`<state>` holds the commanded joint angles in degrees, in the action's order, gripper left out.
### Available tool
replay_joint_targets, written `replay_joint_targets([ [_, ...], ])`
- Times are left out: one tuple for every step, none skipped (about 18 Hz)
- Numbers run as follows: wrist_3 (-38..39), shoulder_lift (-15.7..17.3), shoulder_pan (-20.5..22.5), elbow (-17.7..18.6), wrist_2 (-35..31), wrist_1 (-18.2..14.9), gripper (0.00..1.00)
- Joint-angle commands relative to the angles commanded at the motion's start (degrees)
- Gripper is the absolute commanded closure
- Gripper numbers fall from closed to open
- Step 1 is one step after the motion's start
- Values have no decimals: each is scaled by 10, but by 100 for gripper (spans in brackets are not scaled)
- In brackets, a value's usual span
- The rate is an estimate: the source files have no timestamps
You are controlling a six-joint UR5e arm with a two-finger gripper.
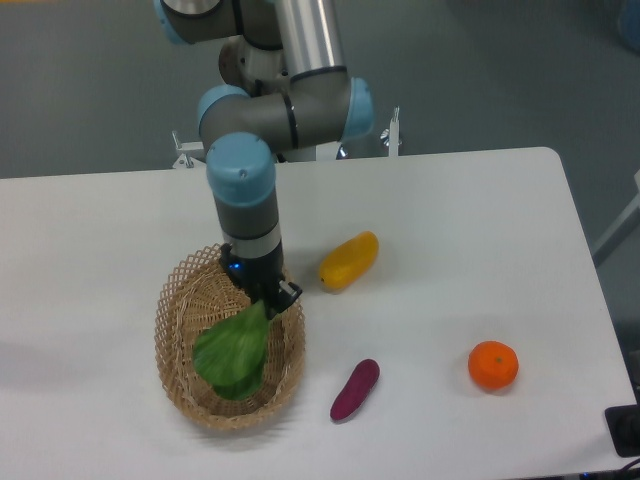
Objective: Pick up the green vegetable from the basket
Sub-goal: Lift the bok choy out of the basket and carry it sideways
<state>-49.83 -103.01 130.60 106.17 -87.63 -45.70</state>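
On the white table (pixel 450 230) you can see a tan basket (pixel 175 330) near the left front side. Your arm (pixel 243 190) comes down from the top of the picture and points straight into the right side of the basket. The gripper (pixel 268 298) is at the narrow top end of the green vegetable (pixel 233 352). It looks closed on that end, with the dark fingers tight against the leaf, but you cannot see the pale stem because the gripper hides it. The green leaf hangs down and to the left from the gripper, wide at the bottom. It sits over the middle of the basket. You cannot tell for sure if its low end touches the basket floor or hangs just above it. A small blue light glows on the gripper, just above the basket rim. To the right of the basket, just beside the arm, a yellow fruit (pixel 349 260) lies on the table, tilted. A small purple piece (pixel 355 389) lies in front of that, near the basket's right edge but not touching it. An orange (pixel 493 365) sits well apart from the rest, far over to the right. Behind the table the floor is dark grey. A black thing shows at the bottom right corner, too cut off to tell what it is.
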Motion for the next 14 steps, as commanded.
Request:
replay_joint_targets([
  [0, 4, 11, -4, 5, 0, 68],
  [0, 5, 19, -9, 12, 0, 68],
  [0, 5, 31, -15, 18, 0, 68],
  [-1, 5, 42, -24, 23, -2, 67],
  [-5, 5, 54, -32, 26, -3, 67],
  [-23, 5, 65, -40, 26, -6, 67],
  [-44, 5, 79, -43, 26, -7, 67],
  [-66, 5, 93, -44, 31, -7, 67],
  [-83, 6, 108, -43, 37, -8, 67],
  [-103, 6, 126, -43, 44, -11, 67],
  [-125, 7, 144, -43, 51, -20, 67],
  [-150, 13, 161, -43, 55, -28, 67],
  [-178, 17, 177, -43, 59, -38, 67],
  [-203, 19, 193, -43, 62, -50, 67],
])
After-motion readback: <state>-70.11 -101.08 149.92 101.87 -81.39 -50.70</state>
